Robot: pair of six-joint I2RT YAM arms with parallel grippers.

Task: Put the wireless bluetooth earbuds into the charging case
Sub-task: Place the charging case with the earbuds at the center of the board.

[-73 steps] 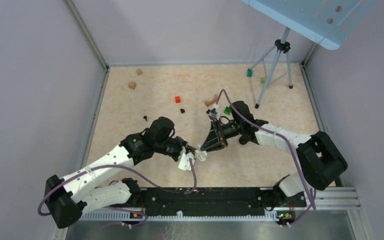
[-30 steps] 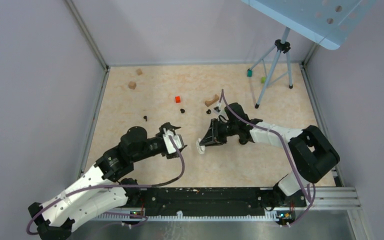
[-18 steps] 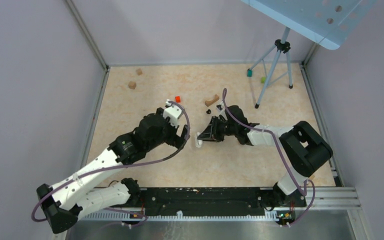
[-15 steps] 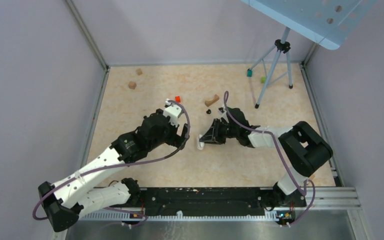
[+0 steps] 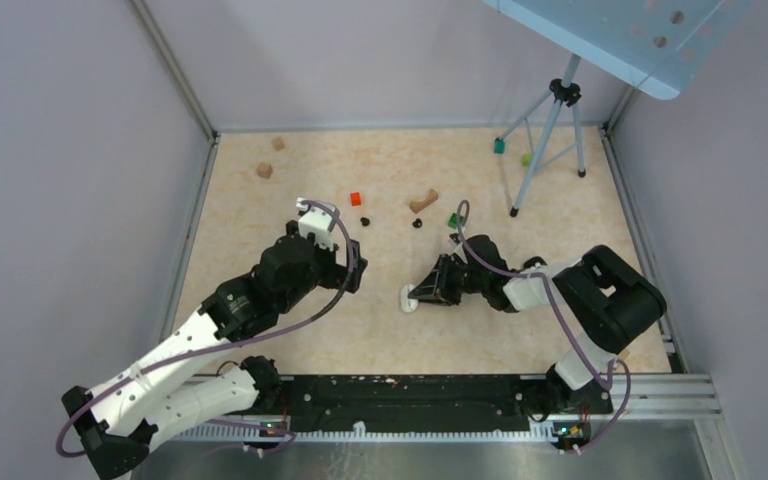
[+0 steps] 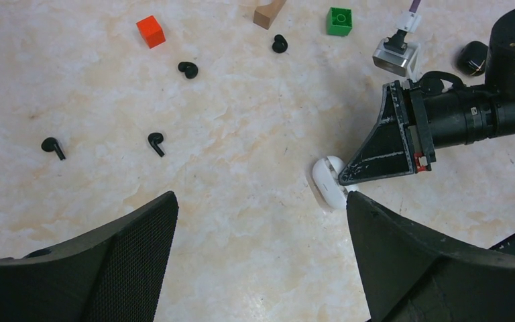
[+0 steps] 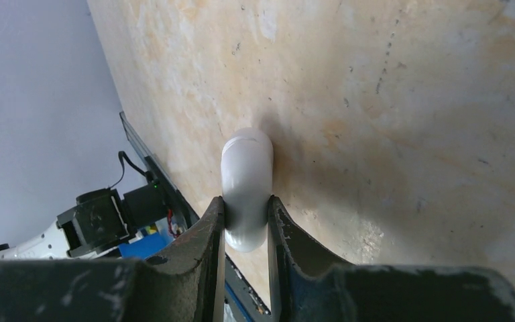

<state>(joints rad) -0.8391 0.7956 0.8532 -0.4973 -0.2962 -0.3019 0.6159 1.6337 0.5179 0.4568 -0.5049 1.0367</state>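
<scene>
I am bending my left arm up from the near left corner, elbow out, with the left gripper (image 5: 348, 272) hanging over the middle of the table (image 5: 218, 273) and tilted well forward. Its fingers (image 6: 107, 268) are standing as wide apart as they go, holding nothing. I am folding my right arm back on itself, the forearm lying low and pointing toward 9 o'clock. The right gripper (image 5: 418, 297) is pinching the white case (image 5: 409, 298) by its sides, the jaws narrowed onto it. The case is sitting at about 3 o'clock from my left gripper, its rounded far end down at the table. I cannot tell whether its lid is up or down, since my own fingers (image 7: 208, 248) are covering its near half. In the left wrist view an earbud (image 6: 155, 141) and a second earbud (image 6: 53, 145), both black and stemmed, are lying loose at about 9 o'clock from the case, well apart from it. In the top view my left arm is hiding both. Two more small black pieces (image 6: 188, 69) are lying toward 11 o'clock near a red cube (image 6: 151, 31); they are too small to make out.
</scene>
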